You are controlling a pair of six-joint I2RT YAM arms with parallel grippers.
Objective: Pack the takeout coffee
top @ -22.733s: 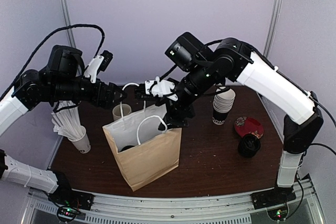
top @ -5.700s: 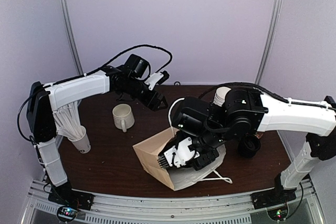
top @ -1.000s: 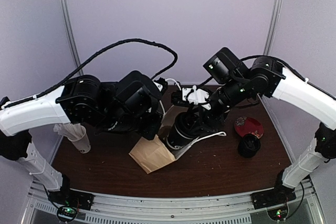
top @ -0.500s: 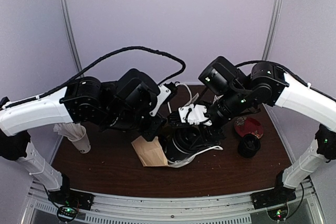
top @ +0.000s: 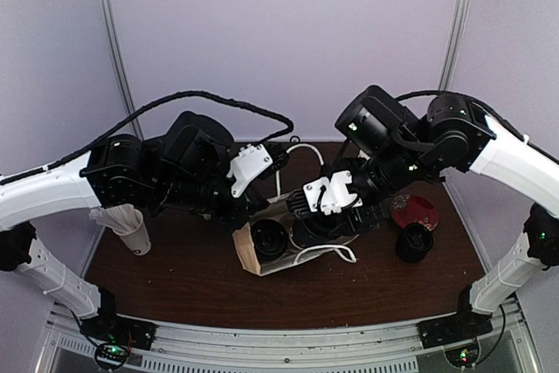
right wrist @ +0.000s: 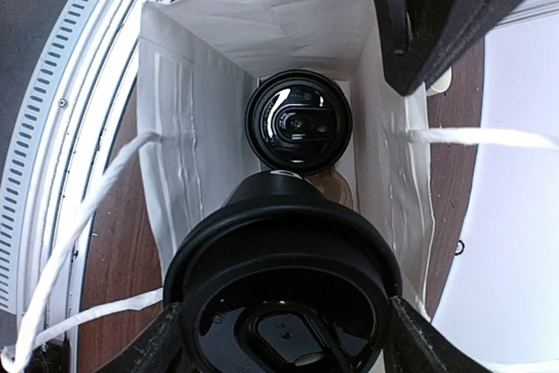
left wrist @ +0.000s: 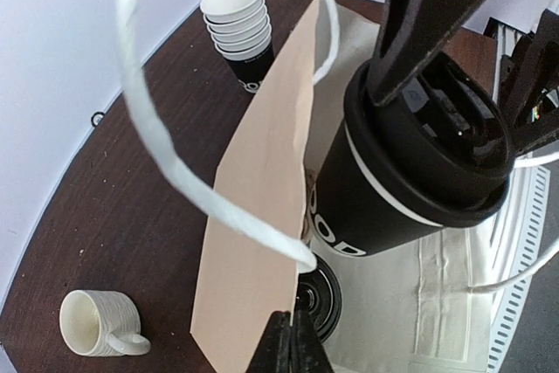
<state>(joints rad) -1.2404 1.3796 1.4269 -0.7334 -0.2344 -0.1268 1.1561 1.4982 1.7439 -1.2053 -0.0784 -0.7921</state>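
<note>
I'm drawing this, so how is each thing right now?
paper bag: open, rim pinched.
first coffee cup: lidded, inside the bag.
second coffee cup: lidded, held at the bag's mouth.
left tool: shut on the bag's rim.
right tool: gripping the second coffee cup.
mug: upright, empty.
cup stack: nested, upright, lidless.

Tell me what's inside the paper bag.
One lidded black coffee cup sits at the paper bag's bottom. A second lidded cup, held at its mouth, hides the rest.

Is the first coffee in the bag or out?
In. The right wrist view looks into the paper bag: one lidded cup sits deep inside, beyond the second cup in the right hand.
</note>
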